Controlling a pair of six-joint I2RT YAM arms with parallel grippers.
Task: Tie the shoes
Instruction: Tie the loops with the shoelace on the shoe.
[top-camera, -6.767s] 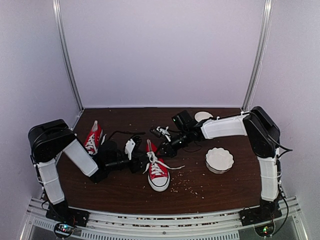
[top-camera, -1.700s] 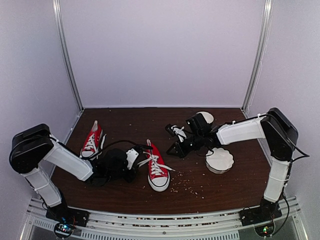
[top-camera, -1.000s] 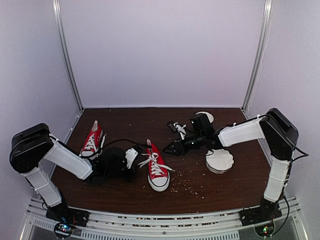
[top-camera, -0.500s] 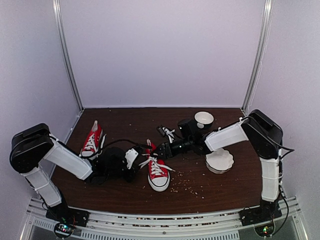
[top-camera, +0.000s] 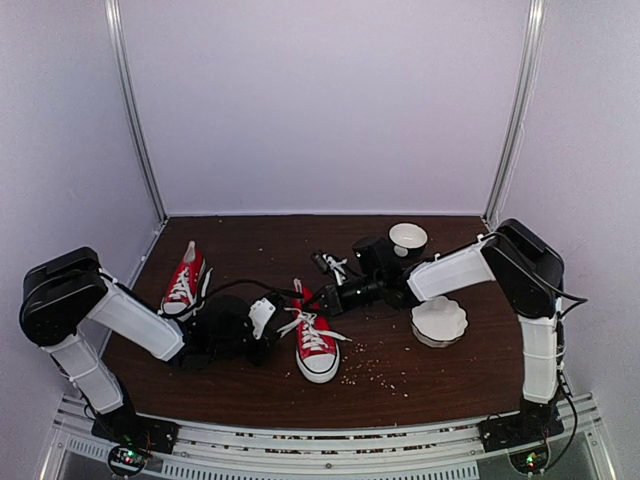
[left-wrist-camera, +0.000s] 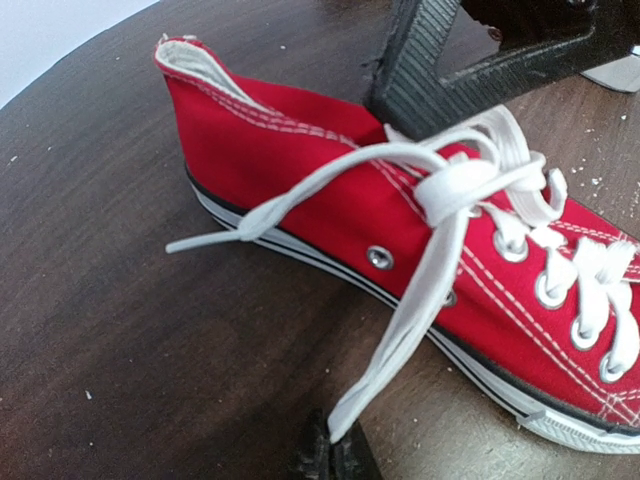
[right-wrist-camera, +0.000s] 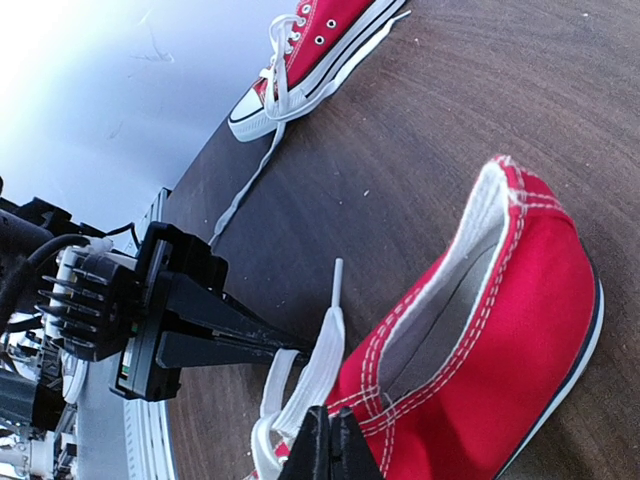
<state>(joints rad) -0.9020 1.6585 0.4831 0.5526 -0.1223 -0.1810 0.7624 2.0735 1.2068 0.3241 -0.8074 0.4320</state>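
Right end effector (right-wrist-camera: 330, 445) pinched shut on lace strand (right-wrist-camera: 315, 365) at near shoe (top-camera: 318, 350) collar; left end effector (left-wrist-camera: 330, 460) clamps lace loop (left-wrist-camera: 345, 420) (no bow yet, far shoe (top-camera: 186, 278) also untied)

Counted two red sneakers: centre sneaker (top-camera: 316, 345) and left-edge sneaker (top-camera: 185, 280). Counted two white dishes toward the right edge of the table (top-camera: 240, 385): scalloped bowl (top-camera: 439, 320), round cup (top-camera: 408, 237). Counted two arms: left arm (top-camera: 135, 320), right arm (top-camera: 455, 268).

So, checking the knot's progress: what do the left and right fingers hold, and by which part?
Left fingers pinch the front shoe's lace by a loop. Right fingers are shut on its other lace, up by the ankle opening.
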